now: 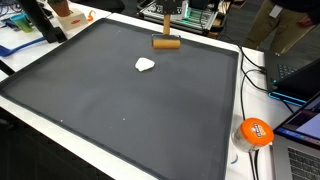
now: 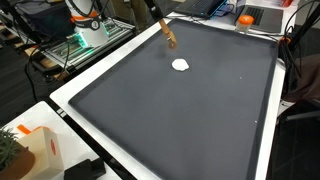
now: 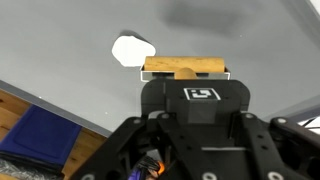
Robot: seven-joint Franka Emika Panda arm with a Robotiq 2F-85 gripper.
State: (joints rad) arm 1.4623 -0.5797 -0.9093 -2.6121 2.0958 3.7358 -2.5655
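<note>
Wooden roller (image 3: 185, 66), short and light brown, sits crosswise under the claw (image 3: 186, 76), which is clamped on its handle. In both exterior views the roller hangs directly beneath the claw, close to one edge of a wide dark mat (image 1: 120, 110). It is lifted well clear of the mat. A small white lump (image 3: 132, 50) lies on the mat near the claw, ahead of it and off to one side in the wrist view, clear of the roller. Judging by this, the grasp is made; the roller has not been released.
</note>
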